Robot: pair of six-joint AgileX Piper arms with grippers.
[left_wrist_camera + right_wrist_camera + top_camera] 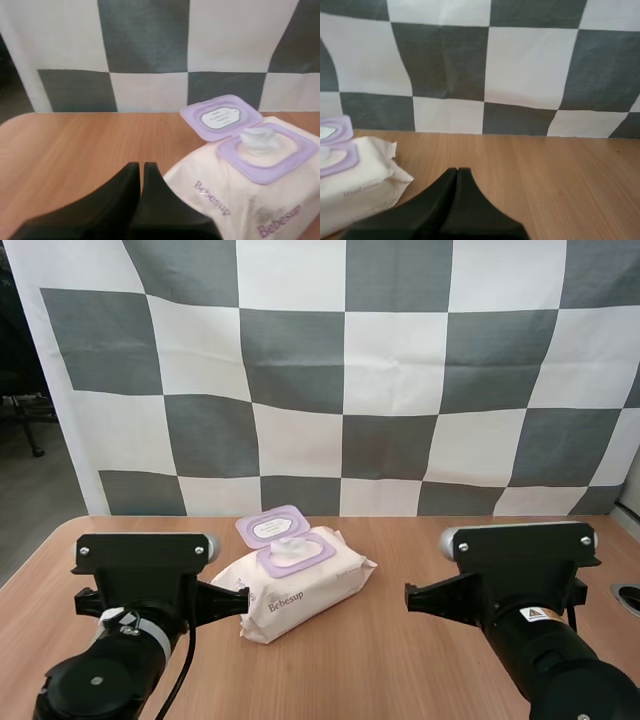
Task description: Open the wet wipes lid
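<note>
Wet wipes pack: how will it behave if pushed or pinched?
Probably soft: the wet wipes pack is a bulging film pouch, so a pinch should dent it. Lying flat on the table, it would likely slide, not roll. Its lid stands open with a wipe poking out; either might snag.

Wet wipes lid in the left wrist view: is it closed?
No, the lid is flipped back off the pack, and a wipe pokes up through the opening.

I record a light wooden table (390, 670) across the lower frame; a round grommet hole (627, 597) sits at its right edge.
</note>
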